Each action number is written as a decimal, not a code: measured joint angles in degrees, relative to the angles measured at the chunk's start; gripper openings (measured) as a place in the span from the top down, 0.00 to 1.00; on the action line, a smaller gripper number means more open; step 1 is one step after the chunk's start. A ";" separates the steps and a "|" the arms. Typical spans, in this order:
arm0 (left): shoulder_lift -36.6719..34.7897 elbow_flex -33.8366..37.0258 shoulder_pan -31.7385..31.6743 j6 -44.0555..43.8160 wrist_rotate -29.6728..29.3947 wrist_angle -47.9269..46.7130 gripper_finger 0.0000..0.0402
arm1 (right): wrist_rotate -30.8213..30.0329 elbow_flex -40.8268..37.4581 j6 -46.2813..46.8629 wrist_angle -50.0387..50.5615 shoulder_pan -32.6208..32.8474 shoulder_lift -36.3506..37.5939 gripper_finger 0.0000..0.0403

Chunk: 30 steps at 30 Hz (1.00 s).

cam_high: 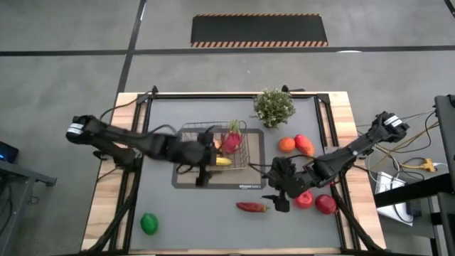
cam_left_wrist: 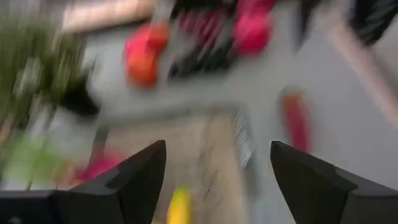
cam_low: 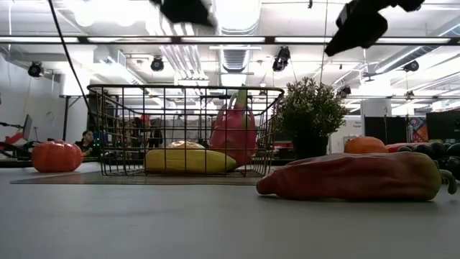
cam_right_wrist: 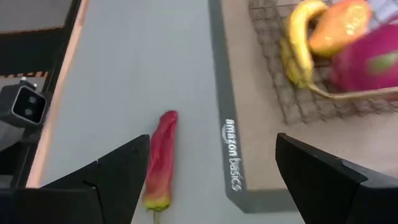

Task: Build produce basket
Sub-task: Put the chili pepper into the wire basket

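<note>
Produce basket (cam_high: 250,146) sitting mid-bench (cam_high: 178,220) on the mat (cam_high: 254,178), both arms working beside it.

The basket is holding 3 fruits: dragon fruit (cam_high: 231,139), banana (cam_high: 222,161) and mango (cam_right_wrist: 341,27). The left gripper (cam_high: 201,173) is hovering at the basket's near edge, fingers (cam_left_wrist: 127,180) partly open and empty. The right gripper (cam_high: 279,200) is hanging over the bench just beside the pepper (cam_high: 252,207), fingers (cam_right_wrist: 115,177) wide. Apples (cam_high: 325,204) are lying near it; the lime (cam_high: 148,223) is sitting well apart.
</note>
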State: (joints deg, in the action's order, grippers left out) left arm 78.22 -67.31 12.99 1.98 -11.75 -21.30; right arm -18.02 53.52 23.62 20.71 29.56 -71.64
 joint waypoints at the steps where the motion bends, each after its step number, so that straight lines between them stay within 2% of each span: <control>1: -0.42 0.97 1.73 1.10 -0.46 3.87 0.33 | 0.03 -0.18 -0.61 -1.33 0.33 -0.89 0.19; 6: -0.90 6.01 8.25 4.55 -0.75 21.05 0.33 | 0.02 -0.22 -0.55 -3.15 1.10 -6.62 0.19; 10: -0.75 9.77 11.16 7.08 -0.77 30.46 0.33 | 0.02 -0.22 1.05 -3.93 1.35 -12.09 0.19; 19: -0.73 14.27 11.98 7.39 -0.93 38.45 0.33 | -0.02 -0.14 3.01 -7.99 1.17 -21.80 0.19; 30: -0.66 14.10 12.00 7.41 -0.93 40.20 0.33 | -0.16 -0.02 3.04 -9.03 1.18 -22.81 0.19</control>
State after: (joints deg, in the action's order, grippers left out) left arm 77.56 -53.21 24.99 9.39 -12.69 18.90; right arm -18.18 53.49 26.65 11.68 30.74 -94.45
